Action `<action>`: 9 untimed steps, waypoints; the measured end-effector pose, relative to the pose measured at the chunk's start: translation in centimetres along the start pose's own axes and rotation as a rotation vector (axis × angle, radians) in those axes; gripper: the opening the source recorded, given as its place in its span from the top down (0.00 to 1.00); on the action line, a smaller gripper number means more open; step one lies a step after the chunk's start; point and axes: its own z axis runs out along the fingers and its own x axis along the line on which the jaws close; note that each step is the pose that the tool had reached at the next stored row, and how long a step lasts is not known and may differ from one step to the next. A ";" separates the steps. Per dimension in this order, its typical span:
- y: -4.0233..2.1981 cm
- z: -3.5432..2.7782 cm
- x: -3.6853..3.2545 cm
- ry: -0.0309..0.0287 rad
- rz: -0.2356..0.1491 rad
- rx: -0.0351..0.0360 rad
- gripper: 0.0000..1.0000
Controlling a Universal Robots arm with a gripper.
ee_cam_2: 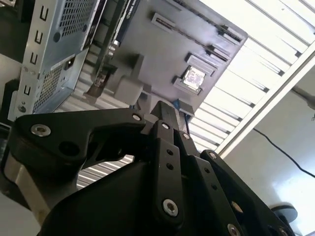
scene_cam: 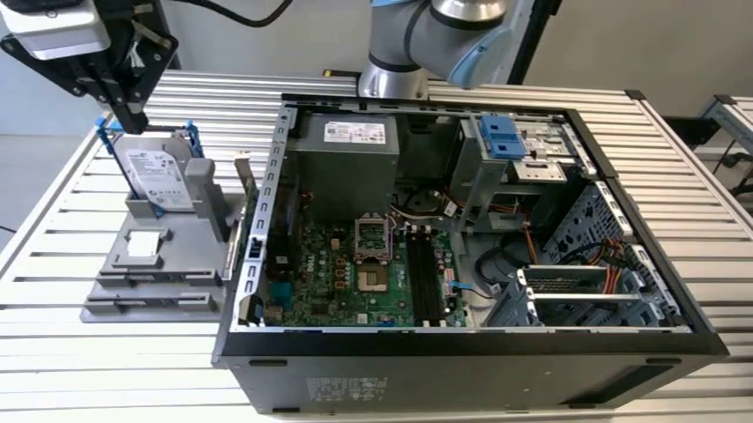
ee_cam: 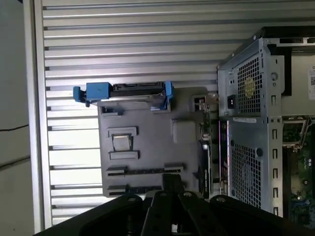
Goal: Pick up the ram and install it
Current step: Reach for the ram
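A worktop (scene_cam: 118,370) of ribbed silver metal slats is seen in the exterior view, its grooves running from the exterior view's left to its right. Behind it a plain grey wall (scene_cam: 659,44) is shown. A second slatted table (scene_cam: 735,115) is set near the worktop's far corner at the exterior view's right. In the first wrist view a pale floor (ee_cam: 15,98) is seen past the worktop's edge, crossed by a thin dark cable (ee_cam: 12,129). In the second wrist view the worktop is washed out by strong light
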 end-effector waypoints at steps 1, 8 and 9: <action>-0.36 0.05 0.05 0.0003 0.000 -0.0001 1.00; -2.45 0.39 0.58 0.0038 0.001 0.0001 1.00; -2.69 0.41 0.78 0.0039 0.001 0.0002 1.00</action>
